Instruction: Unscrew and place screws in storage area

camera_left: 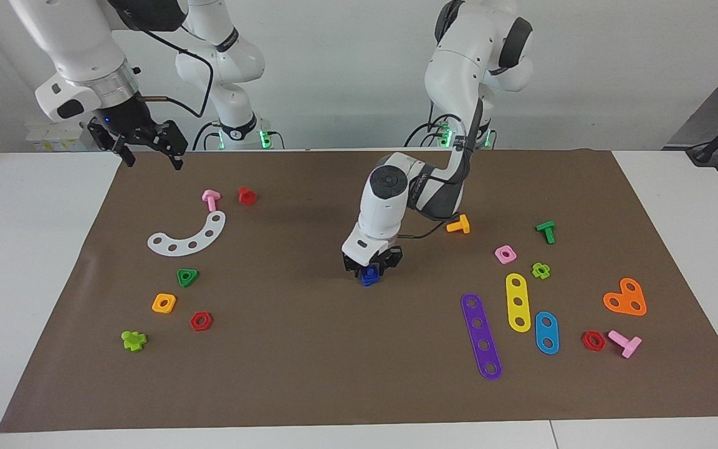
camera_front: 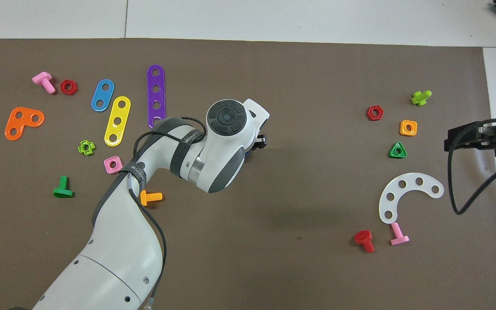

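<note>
While the left gripper (camera_left: 371,269) stands low over the middle of the brown mat (camera_left: 309,374), its fingers (camera_left: 386,264) flank the dark-blue screw (camera_left: 369,276), which sits on the mat between the fingertips; whether the fingers already press on the screw cannot be told, since they stand partly closed with the blue piece in the gap; in the overhead view the left arm's wrist covers nearly all of the screw, and only a sliver of blue shows at its edge (camera_front: 246,151).

The right gripper (camera_left: 151,153) waits in the air above the mat's edge at the right arm's end of the worktop (camera_left: 16,249), its fingers spread wide and holding nothing.

Toward the right arm's end of the mat lie a white curved strip with holes (camera_left: 191,236), a pink bolt (camera_left: 210,199) and a red bolt (camera_left: 247,195) nearer to the robots than the strip; a green triangular nut (camera_left: 187,277), an orange square nut (camera_left: 164,303), a red hex nut (camera_left: 201,321) and a lime-green bolt (camera_left: 134,340) lie farther from the robots.

Toward the left arm's end lie an orange bolt (camera_left: 459,224), a green bolt (camera_left: 546,231), a pink square nut (camera_left: 505,254), a green flower-shaped nut (camera_left: 541,270), a purple strip (camera_left: 481,336), a yellow strip (camera_left: 518,302), a blue strip (camera_left: 546,332), an orange heart-shaped plate (camera_left: 626,298), a second red hex nut (camera_left: 593,340) and a second pink bolt (camera_left: 625,343), the last two just beside each other.
</note>
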Controlling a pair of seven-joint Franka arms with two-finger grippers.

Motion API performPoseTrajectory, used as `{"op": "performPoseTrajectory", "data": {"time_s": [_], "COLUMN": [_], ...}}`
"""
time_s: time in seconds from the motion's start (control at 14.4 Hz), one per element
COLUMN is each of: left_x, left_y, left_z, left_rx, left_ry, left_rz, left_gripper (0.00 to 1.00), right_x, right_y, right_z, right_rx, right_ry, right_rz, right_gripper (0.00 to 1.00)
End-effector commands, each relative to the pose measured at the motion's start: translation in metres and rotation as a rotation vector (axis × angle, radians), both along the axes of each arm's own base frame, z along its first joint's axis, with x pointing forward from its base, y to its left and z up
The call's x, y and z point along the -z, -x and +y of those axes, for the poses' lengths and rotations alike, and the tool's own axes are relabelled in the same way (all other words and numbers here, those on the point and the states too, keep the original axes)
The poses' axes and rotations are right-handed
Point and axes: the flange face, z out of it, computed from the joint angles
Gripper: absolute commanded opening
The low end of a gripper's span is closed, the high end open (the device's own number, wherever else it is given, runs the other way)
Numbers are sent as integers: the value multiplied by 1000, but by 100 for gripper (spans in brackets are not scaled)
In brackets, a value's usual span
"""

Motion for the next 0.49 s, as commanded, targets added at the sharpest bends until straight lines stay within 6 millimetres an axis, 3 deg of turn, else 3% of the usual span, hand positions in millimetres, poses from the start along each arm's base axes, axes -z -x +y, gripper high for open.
{"op": "performPoseTrajectory", "data": {"time_s": [0.0, 0.42], "left_x": [2, -1], "left_y": [3, 2], "left_z": [1, 1], "left_rx": [1, 1], "left_ry": [-20, -24], "left_rz": [-19, -14], "left_gripper": [57, 35], "right_x": [-1, -1], "right_y": [5, 5], "right_z": [0, 0], "right_rx": [-24, -24], "right_ry": [-21, -21], "right_rz": [7, 7], "right_gripper": [100, 100]}}
